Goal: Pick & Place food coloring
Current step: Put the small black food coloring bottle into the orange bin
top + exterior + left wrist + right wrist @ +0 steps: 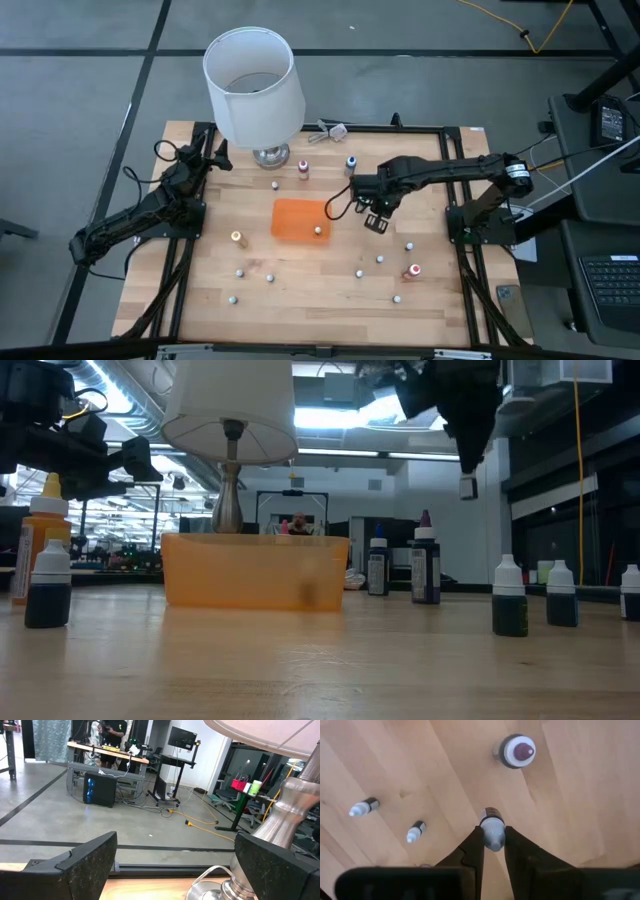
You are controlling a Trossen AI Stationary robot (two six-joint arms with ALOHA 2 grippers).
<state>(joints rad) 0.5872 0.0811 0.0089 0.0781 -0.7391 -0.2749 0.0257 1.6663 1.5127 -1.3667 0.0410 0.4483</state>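
Observation:
My right gripper (376, 221) hangs high over the table, right of the orange tray (290, 212), and is shut on one small food coloring bottle (492, 822) with a dark body and a pale grey cap. In the low view this bottle (467, 487) shows well above the table top. One bottle (318, 230) stands inside the tray. Several more food coloring bottles stand upright on the wood, such as an orange one (237, 238) and a red one (411, 270). My left gripper (175, 870) waits open at the far left, beside the lamp. My right gripper pinches the bottle's pale cap (493, 836) between its two fingers (473, 847). The fingers point down from above. The bottle hangs upright below them, its dark body (491, 813) lifted clear of the table.
A big lamp with a white shade (253, 85) stands at the far edge, left of centre. A purple-capped bottle (517, 751) and two small ones (364, 807) stand on the wood below my right gripper. Dark bottles (424, 565) stand behind the tray.

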